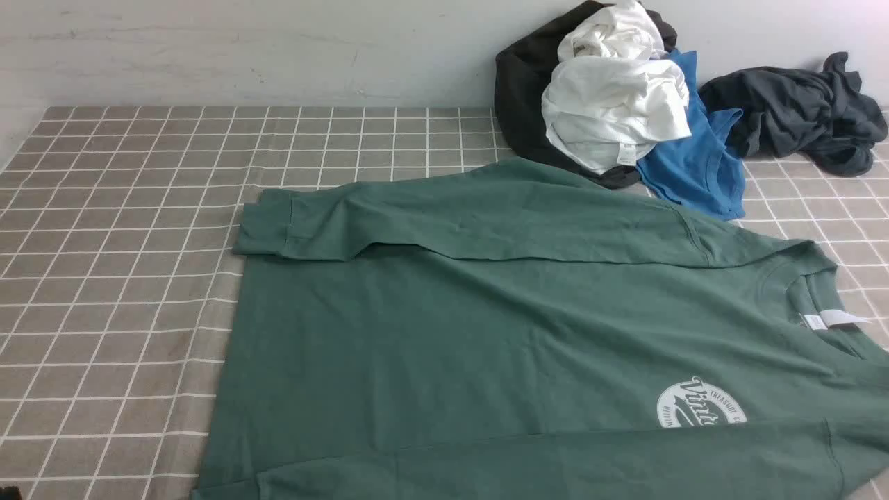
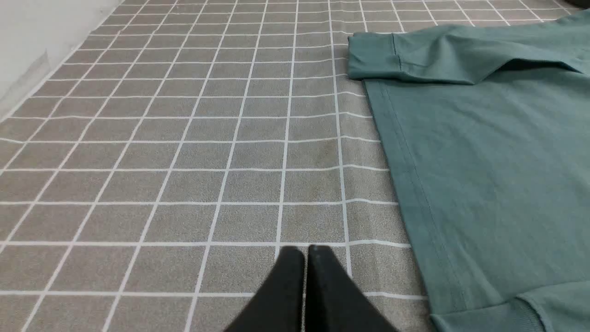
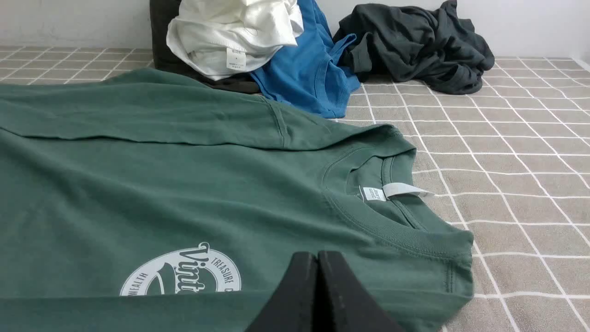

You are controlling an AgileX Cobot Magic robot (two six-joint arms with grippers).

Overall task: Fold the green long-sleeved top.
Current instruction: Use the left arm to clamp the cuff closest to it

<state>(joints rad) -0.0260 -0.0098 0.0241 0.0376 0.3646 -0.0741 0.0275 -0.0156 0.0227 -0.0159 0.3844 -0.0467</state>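
Note:
The green long-sleeved top point(image 1: 486, 326) lies flat on the checked cloth, neck to the right, hem to the left. Its far sleeve point(image 1: 444, 222) is folded across the body, and the near sleeve point(image 1: 555, 465) lies along the front edge, covering part of the round white logo point(image 1: 701, 406). The white neck label point(image 3: 396, 190) sticks out of the collar. My left gripper point(image 2: 306, 251) is shut and empty over bare cloth, left of the top's hem point(image 2: 415, 184). My right gripper point(image 3: 317, 256) is shut, hovering over the top's chest near the logo point(image 3: 184, 274). Neither gripper appears in the front view.
A heap of clothes sits at the back right against the wall: a white garment point(image 1: 615, 104) on a black one point(image 1: 524, 90), a bright blue shirt point(image 1: 694, 160) and a dark grey garment point(image 1: 799, 111). The checked tablecloth point(image 1: 125, 243) covers the table.

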